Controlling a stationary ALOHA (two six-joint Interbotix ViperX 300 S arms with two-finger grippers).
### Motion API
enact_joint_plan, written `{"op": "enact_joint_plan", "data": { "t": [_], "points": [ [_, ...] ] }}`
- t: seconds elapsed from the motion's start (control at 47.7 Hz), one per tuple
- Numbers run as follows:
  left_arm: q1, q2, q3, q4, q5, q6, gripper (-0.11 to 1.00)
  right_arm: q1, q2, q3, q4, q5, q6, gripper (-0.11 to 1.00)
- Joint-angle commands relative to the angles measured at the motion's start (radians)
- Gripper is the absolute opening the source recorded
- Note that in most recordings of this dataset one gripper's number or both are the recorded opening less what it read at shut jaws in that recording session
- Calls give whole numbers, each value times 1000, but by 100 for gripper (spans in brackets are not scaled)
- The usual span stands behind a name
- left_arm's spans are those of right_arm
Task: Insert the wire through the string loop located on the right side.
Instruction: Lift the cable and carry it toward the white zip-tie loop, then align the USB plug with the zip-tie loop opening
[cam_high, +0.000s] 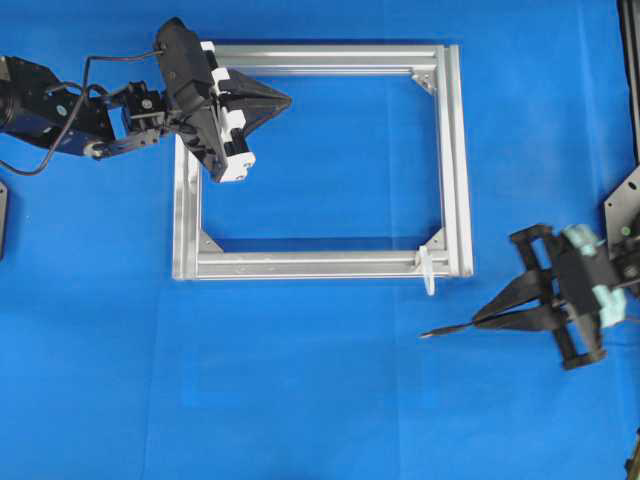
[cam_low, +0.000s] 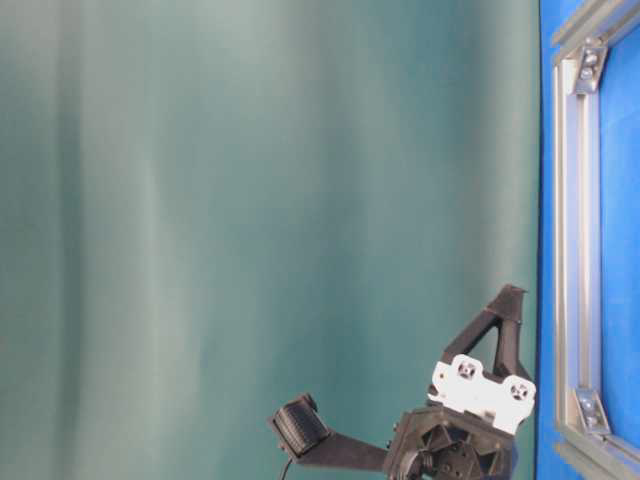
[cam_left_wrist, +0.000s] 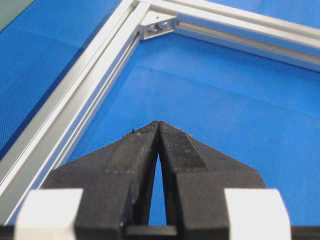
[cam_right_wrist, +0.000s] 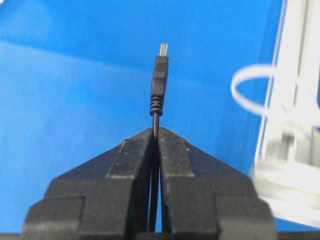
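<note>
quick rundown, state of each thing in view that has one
thin black wire with plug tip: clamped in right pincer, tip free, not yet in loop
whitish string loop: empty, on frame
silver aluminium frame: flat on table
left pincer: shut, empty
right pincer: shut on wire

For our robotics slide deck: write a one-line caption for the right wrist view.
Right pincer shut on the wire, plug tip pointing up, with the string loop on the frame to its right.

Wire: I see only plug end; rest hidden between right tool fingers. String loop blurred in right wrist view, tiny from overhead. Frame cut off by table-level edge. Right arm cropped overhead.
</note>
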Motion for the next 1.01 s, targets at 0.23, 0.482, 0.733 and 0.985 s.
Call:
{"op": "enact_joint_plan", "data": {
  "t": [0.23, 0.482, 0.733, 0.985],
  "points": [
    [2, -32, -6, 5, -6, 2, 2, 3, -166, 71, 3, 84, -8, -4],
    [2, -32, -6, 5, -6, 2, 2, -49, -135, 80, 2, 44, -15, -4],
    [0, -32, -3, 5, -6, 0, 2, -170, -120, 91, 3, 18, -40, -4],
    [-5, -32, -3, 6, -6, 2, 2, -198, -120, 91, 3, 17, -41, -4]
  ]
}}
